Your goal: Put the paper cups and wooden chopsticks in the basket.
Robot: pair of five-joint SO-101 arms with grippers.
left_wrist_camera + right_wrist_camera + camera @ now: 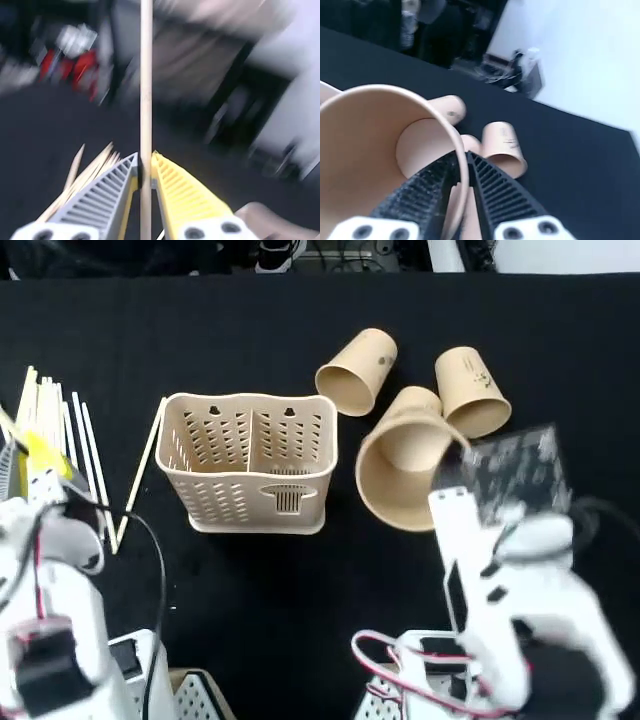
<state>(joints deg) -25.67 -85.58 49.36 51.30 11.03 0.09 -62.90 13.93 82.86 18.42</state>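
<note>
My right gripper (462, 159) is shut on the rim of a large paper cup (375, 150), one finger inside and one outside. From above, this cup (395, 480) hangs tilted just right of the beige slotted basket (250, 502), with the right gripper (455, 465) at its rim. Two more cups (357, 370) (472, 390) lie on their sides behind it, and another (415, 402) is partly hidden. My left gripper (145, 159) is shut on one wooden chopstick (145, 90). It sits at the table's left (38, 455), over a pile of chopsticks (55, 420).
One loose chopstick (140, 472) lies slanted against the basket's left side. The table is covered in black cloth (250, 340). Both arm bases and their cables (400, 660) stand along the near edge. Room clutter shows beyond the far edge.
</note>
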